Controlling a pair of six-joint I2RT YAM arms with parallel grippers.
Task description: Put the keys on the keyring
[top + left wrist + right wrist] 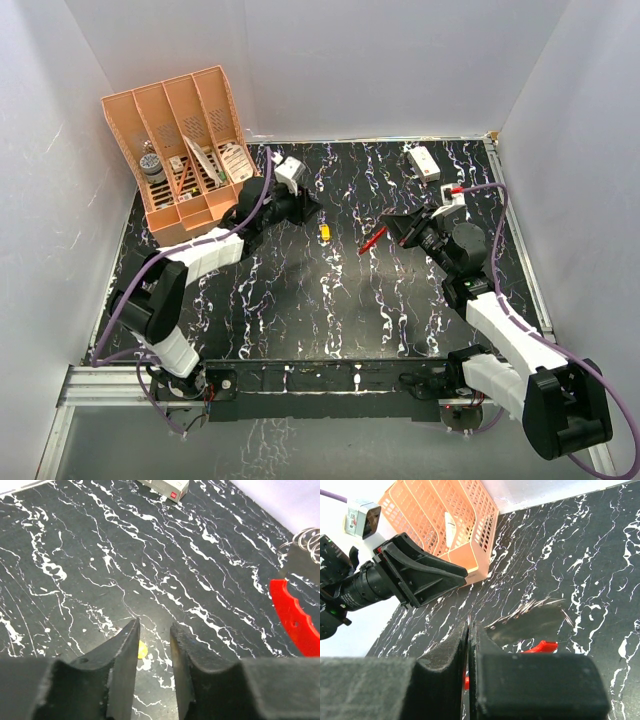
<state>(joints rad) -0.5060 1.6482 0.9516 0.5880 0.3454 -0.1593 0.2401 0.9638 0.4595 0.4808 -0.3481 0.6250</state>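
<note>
The right claw (469,630) is closed tight on the red keyring (372,238), near the middle of the black marbled counter (300,320); a blurred silvery key (530,621) shows just beside the red band. The left claw (154,627) hovers low, its jaws parted by a narrow gap with nothing between them. The yellow-headed key (324,232) lies flat on the counter just below it, between the two claws. A white box (423,160) sits near the far edge
</note>
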